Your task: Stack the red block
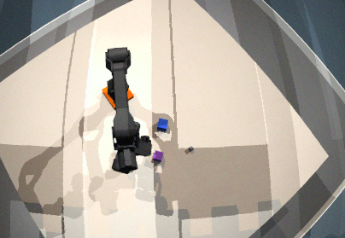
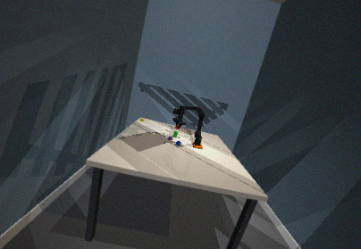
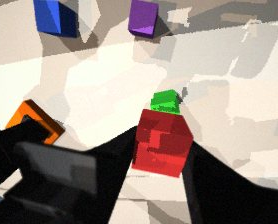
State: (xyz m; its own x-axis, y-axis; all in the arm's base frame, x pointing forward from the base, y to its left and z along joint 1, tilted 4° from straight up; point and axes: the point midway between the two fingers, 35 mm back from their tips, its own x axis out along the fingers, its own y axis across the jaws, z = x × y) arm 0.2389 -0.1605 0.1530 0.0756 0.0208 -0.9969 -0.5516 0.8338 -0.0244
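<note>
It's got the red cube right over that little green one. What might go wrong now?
The gripper is shut on the red block, and in the wrist view the green tower peeks out past its far edge, so the two may not be lined up. Set down off-centre, the block could tip off. Lowering too far could knock the tower over.

arm (image 1: pixel 120 107) reaching forward, elbow raised | claw (image 3: pixel 158 165) clamped (on red block (image 3: pixel 162 142))

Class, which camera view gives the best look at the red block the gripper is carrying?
The wrist view: the red block shows large near the centre, clamped in the gripper, with the green tower just beyond. The exterior view shows only a tiny red speck at the gripper. In the top view the arm hides it.
</note>
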